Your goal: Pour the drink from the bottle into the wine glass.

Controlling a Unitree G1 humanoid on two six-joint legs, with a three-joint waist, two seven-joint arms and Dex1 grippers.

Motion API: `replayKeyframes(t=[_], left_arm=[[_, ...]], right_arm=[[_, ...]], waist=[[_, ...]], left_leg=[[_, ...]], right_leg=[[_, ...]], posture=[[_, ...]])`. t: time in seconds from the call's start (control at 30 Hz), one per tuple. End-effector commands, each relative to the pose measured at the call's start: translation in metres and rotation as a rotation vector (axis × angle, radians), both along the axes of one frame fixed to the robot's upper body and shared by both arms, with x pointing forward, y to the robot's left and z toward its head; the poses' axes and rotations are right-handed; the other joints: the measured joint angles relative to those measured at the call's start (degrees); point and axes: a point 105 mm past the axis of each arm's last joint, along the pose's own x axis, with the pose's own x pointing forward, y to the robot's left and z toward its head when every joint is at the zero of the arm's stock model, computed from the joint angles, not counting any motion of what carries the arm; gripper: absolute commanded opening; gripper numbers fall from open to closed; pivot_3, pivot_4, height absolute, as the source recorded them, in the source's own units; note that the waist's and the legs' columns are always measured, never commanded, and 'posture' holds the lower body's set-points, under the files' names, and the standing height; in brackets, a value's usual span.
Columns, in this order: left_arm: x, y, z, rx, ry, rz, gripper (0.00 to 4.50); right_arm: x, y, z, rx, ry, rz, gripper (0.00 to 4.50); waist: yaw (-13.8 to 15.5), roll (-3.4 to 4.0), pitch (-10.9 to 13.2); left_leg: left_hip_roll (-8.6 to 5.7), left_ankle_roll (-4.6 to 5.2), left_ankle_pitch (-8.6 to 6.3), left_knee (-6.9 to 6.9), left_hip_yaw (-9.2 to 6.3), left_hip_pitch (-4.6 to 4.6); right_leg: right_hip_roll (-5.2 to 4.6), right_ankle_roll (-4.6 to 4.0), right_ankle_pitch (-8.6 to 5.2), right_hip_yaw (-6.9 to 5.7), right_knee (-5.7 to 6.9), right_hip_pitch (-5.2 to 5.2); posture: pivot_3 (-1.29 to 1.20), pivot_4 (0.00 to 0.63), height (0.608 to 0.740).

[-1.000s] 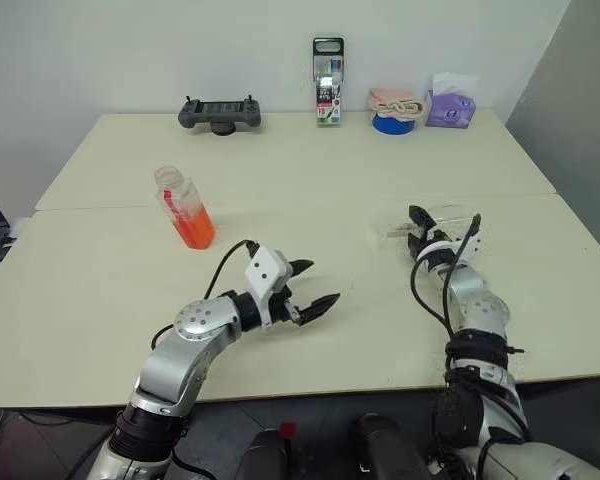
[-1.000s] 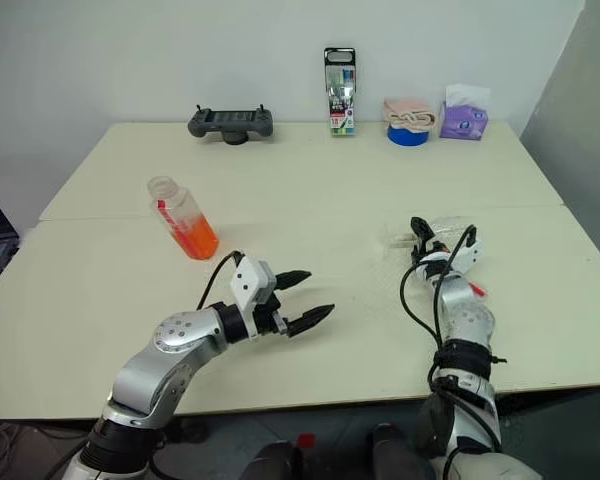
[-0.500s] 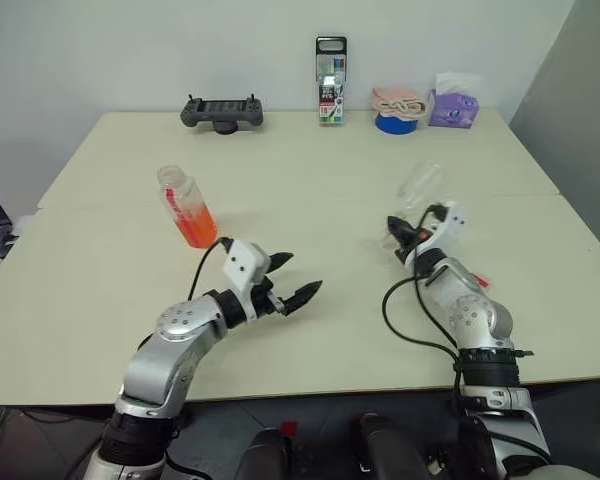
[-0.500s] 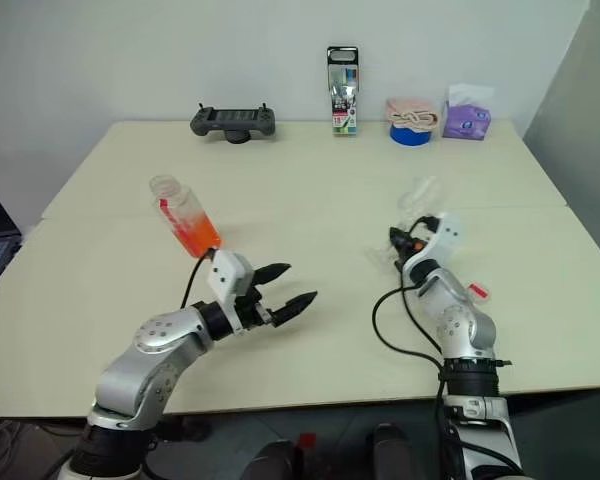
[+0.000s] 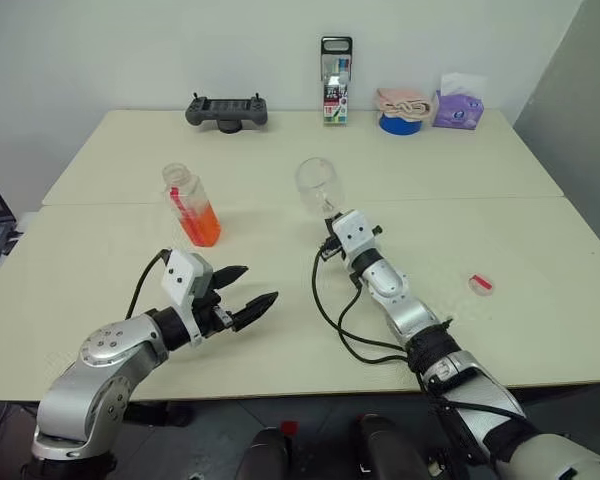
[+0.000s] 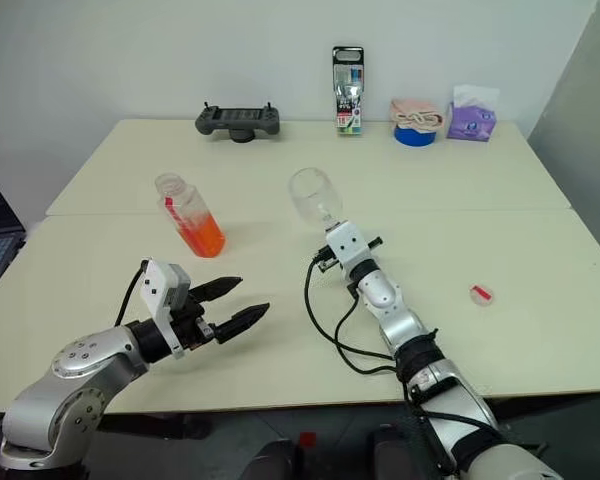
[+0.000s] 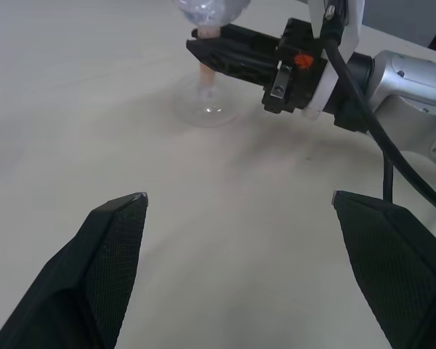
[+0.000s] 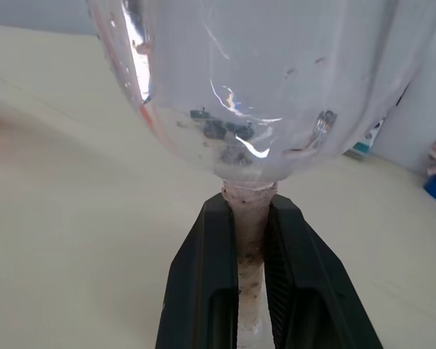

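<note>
On the broad cream table [image 5: 100,260], made of two tops pushed together along one seam, my two arms reach in from the near edge. My left gripper [image 5: 248,293] hangs just above the near left part of the surface with its two black fingers [image 7: 112,247] spread wide and nothing between them. My right gripper [image 8: 251,280] is pressed together on the stem of the one wine glass [image 5: 317,184], which is held upright near the middle of the table, its round foot a little above the surface and its bowl clear and dry-looking.

The one bottle [image 5: 190,205] stands to the left of the glass and well apart from it, uncapped, leaning a little, with the orange drink [image 5: 200,226] filling roughly its lower half. The stretch of table between the bottle and the glass is bare.

Along the far edge, well apart from the task things, sit five objects in a row: a dark handheld controller [image 5: 226,110], a tall marker pack [image 5: 334,66] standing upright, a blue roll of tape [image 5: 398,123] with a pinkish bundle [image 5: 401,100] lying on top of it, and a purple tissue pack [image 5: 456,110] at the far right.

Smallest of all, one little red-and-white cap [image 5: 481,284] lies on the near right part of the table, well clear of my right arm.
</note>
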Motion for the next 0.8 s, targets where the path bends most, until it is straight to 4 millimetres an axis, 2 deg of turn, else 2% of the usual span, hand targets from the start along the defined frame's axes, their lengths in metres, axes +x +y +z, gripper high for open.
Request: replayKeyframes(t=[0.03, 0.2, 0.37, 0.5, 0.8], left_arm=[[-0.001, 0.001, 0.010, 0.016, -0.045, 0.005, 4.33], [0.000, -0.004, 0.009, 0.008, -0.045, 0.010, 4.33], [0.003, -0.003, 0.007, 0.007, -0.044, 0.017, 4.33], [0.004, -0.003, 0.007, 0.008, -0.047, 0.024, 4.33], [0.007, -0.005, 0.008, 0.009, -0.058, 0.031, 4.33]], right_arm=[[0.002, 0.002, 0.012, 0.096, -0.003, 0.034, 0.19], [-0.001, 0.009, 0.016, 0.218, 0.040, 0.079, 0.19], [-0.010, 0.023, 0.017, 0.226, 0.039, 0.143, 0.19], [-0.016, 0.033, 0.011, 0.186, 0.039, 0.170, 0.19], [-0.015, 0.039, -0.007, 0.162, 0.121, 0.176, 0.19]], waist=[[-0.08, 0.00, 0.00], [-0.43, 0.01, 0.00], [-0.50, 0.01, 0.01], [-0.50, 0.01, 0.01], [-0.65, 0.01, 0.00]], left_leg=[[0.03, 0.00, 0.00, -0.01, 0.00, 0.02], [0.09, 0.01, 0.00, -0.02, -0.04, 0.07], [0.10, 0.01, 0.00, -0.02, -0.04, 0.06], [0.09, 0.01, 0.00, -0.02, -0.03, 0.07], [0.10, 0.01, 0.00, -0.02, -0.03, 0.13]], right_leg=[[0.02, -0.01, 0.01, 0.00, 0.02, 0.00], [0.10, -0.05, 0.02, -0.04, 0.11, 0.00], [0.11, -0.06, 0.03, -0.04, 0.08, 0.00], [0.11, -0.06, 0.03, -0.03, 0.09, 0.00], [0.11, -0.06, 0.02, -0.03, 0.10, 0.04]], posture=[[0.00, 0.150, 0.740], [0.00, 0.150, 0.740], [0.00, 0.150, 0.740], [0.00, 0.150, 0.740], [0.00, 0.150, 0.740]])
